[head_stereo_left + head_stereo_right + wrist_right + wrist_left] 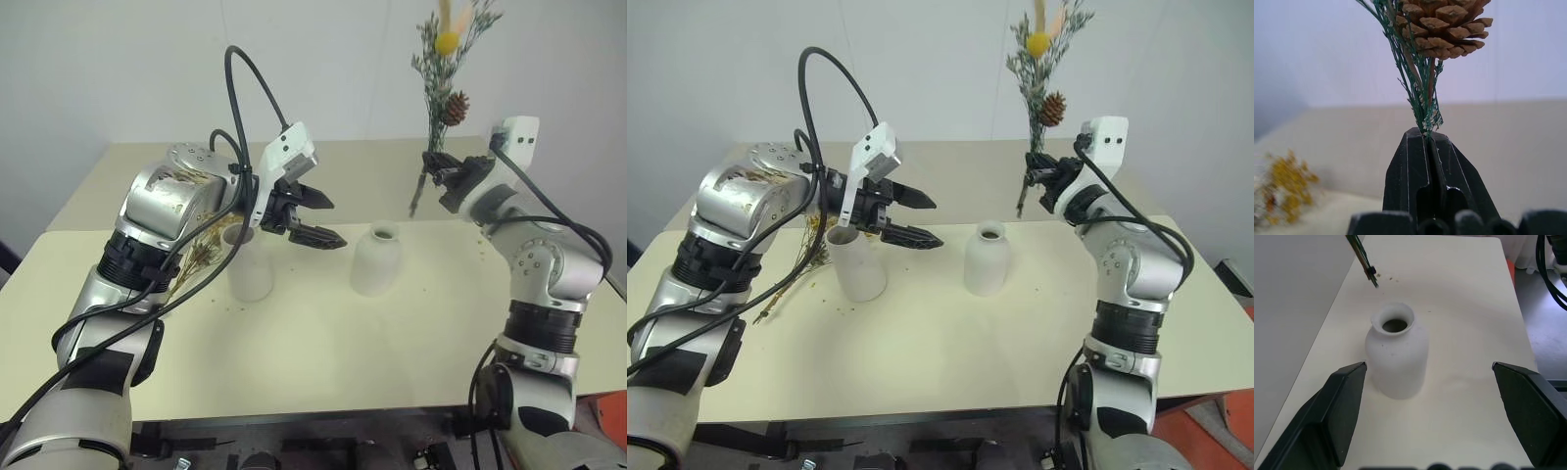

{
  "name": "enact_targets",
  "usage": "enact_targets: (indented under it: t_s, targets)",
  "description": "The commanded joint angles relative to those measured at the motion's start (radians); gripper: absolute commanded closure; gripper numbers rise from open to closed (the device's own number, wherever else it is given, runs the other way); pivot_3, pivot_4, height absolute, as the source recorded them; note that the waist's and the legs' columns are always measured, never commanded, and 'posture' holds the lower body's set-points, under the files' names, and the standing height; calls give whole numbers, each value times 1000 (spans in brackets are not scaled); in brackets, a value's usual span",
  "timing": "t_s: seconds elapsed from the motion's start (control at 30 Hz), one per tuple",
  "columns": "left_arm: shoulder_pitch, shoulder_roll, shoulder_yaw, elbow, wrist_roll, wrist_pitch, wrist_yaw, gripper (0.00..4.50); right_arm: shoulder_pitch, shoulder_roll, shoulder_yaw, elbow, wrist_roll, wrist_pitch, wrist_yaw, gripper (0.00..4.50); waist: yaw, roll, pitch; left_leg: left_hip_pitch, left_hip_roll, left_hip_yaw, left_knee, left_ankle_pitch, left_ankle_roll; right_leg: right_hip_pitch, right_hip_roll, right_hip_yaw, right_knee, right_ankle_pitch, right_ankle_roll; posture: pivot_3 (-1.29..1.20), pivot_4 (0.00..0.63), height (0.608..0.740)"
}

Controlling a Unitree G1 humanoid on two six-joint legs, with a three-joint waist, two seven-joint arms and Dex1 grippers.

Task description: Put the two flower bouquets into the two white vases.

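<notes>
cream tabletop [323, 343]: right end effector [438, 176] clamps green pinecone bouquet [446, 73] upright, above squat narrow-necked vase [376, 259]; left end effector [312, 217] gapes empty. splayed stem tips could miss the narrow neck, tipping it.

Tall vase [858, 266] stands left of squat vase [986, 259] on table [950, 343].

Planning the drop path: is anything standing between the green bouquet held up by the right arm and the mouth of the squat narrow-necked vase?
Nothing visible does. The green bouquet hangs in the right gripper, up and to the right of the squat vase, whose mouth is open and empty. The open left gripper sits left of it, not over the mouth.
</notes>
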Motion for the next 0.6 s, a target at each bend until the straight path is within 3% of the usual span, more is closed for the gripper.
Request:
enact_targets:
  t_s: [0.03, 0.37, 0.6]
  targets:
    - [1, 14, 40, -45, -16, 21, 15, 0, -8, 8, -13, -97, 68, -43, -21, 4493, 0, 0, 0, 0, 0, 0, 0, 0, 0, 0, 0, 0, 0, 0, 0, 0, 150, 740]
    - [-7, 17, 38, -31, -14, 33, 32, 0, 80, 15, 52, -220, 186, 7, -38, 4493, -1, 0, 0, 0, 0, 0, 0, 0, 0, 0, 0, 0, 0, 0, 0, 0, 150, 740]
    - [-4, 16, 36, -28, -15, 26, 27, 0, 158, 8, 114, -203, 149, -79, -35, 4493, 0, 0, 0, 1, 0, 0, 0, 0, 0, 0, 0, 1, 0, 0, 0, 0, 150, 740]
